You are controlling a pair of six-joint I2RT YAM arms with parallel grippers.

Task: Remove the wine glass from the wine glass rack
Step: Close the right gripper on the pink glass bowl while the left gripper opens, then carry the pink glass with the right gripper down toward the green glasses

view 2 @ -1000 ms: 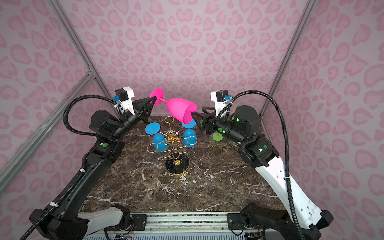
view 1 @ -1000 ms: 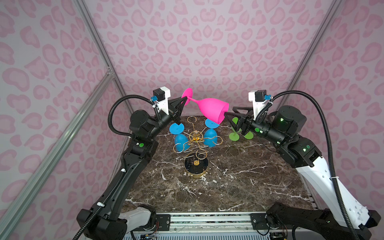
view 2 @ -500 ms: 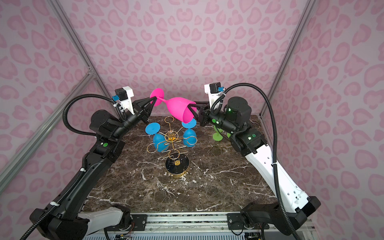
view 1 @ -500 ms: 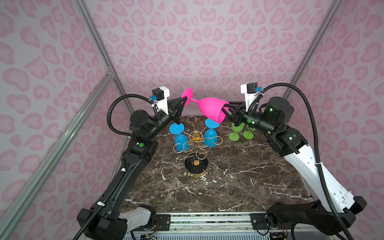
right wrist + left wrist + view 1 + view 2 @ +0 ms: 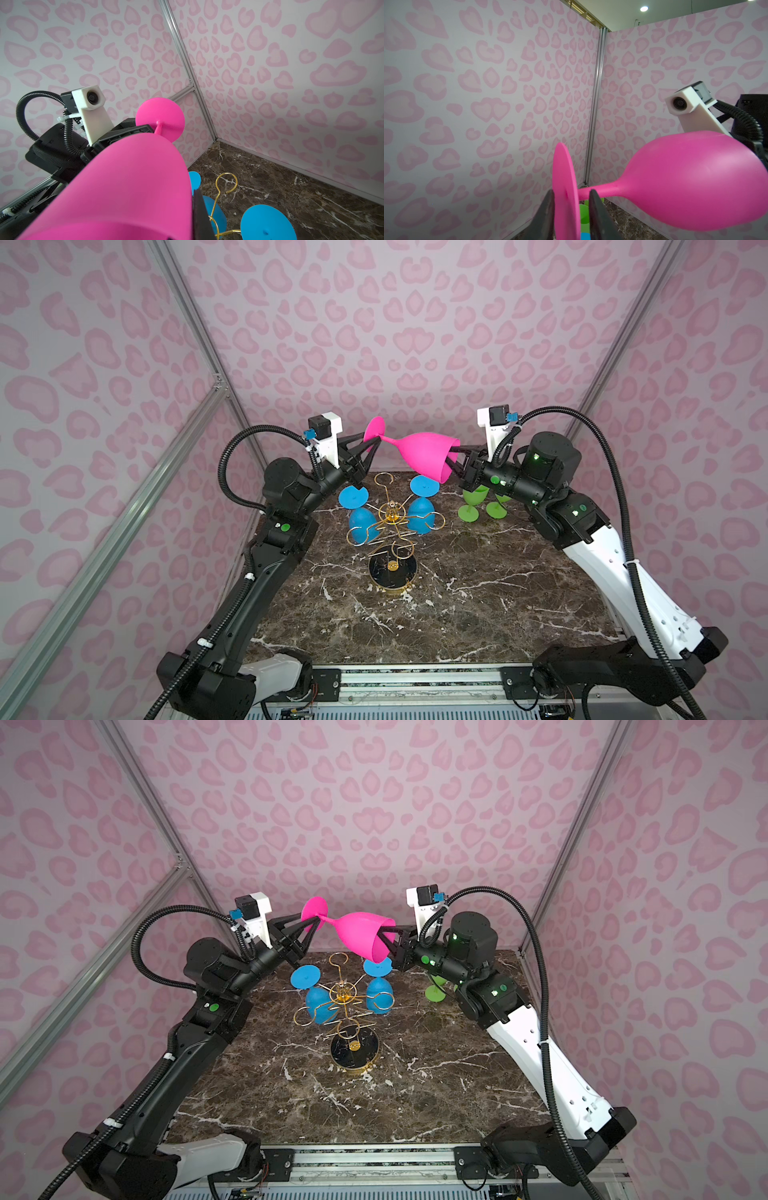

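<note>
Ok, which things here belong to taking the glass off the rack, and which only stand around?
For the job: pink glass, gripped at its rim by the right claw; left claw at its foot; rack; blue glasses hanging on it.
Standing around: green glasses on the table.

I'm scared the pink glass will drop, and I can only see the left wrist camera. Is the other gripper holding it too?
Observer: Yes. In a top view the right gripper is shut on the rim of the pink wine glass, with one finger reaching into the bowl.
Operator: Is it off the rack?
Observer: Yes. The wine glass rack stands lower down, and none of its gold wire touches the glass.
Operator: Are other glasses on the rack?
Observer: Two blue glasses hang on it upside down.
</note>
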